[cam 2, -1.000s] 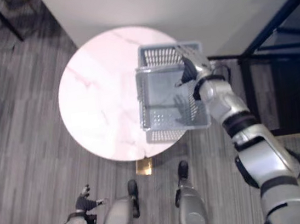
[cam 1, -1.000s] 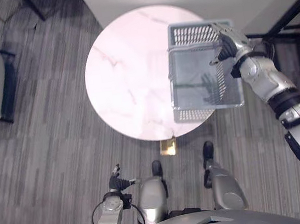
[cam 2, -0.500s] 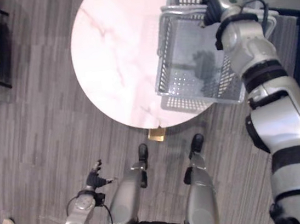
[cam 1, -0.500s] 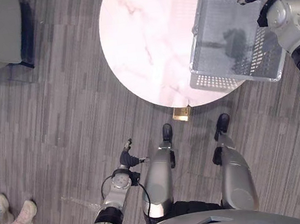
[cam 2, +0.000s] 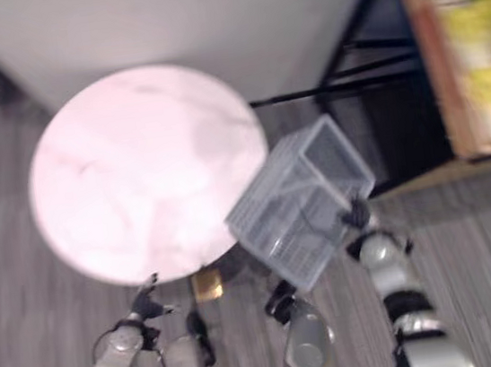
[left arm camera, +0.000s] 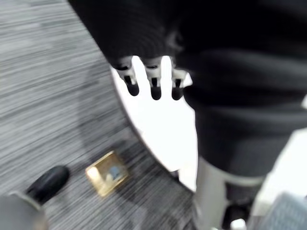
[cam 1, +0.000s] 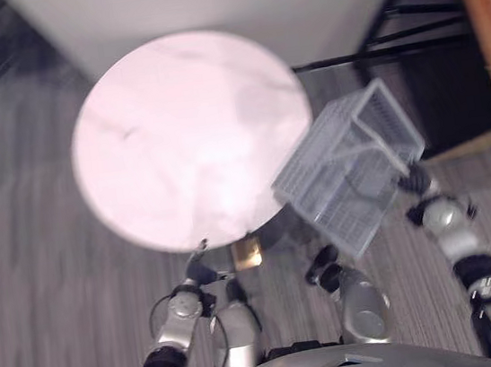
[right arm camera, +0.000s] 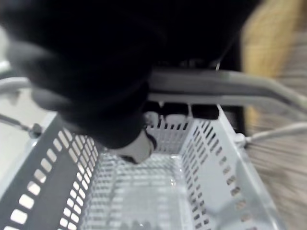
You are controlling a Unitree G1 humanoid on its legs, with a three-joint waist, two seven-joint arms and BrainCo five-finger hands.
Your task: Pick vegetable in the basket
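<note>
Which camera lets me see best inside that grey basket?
The right wrist view: it looks straight into the basket, which appears empty. Both eye views show it tilted, beside the table, held by the right hand.

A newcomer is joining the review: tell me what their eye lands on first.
The right hand holds an empty grey slotted basket by its handle, tilted in the air beside the round marble table. Beyond it to the right, a wooden crate shows something yellow.
</note>
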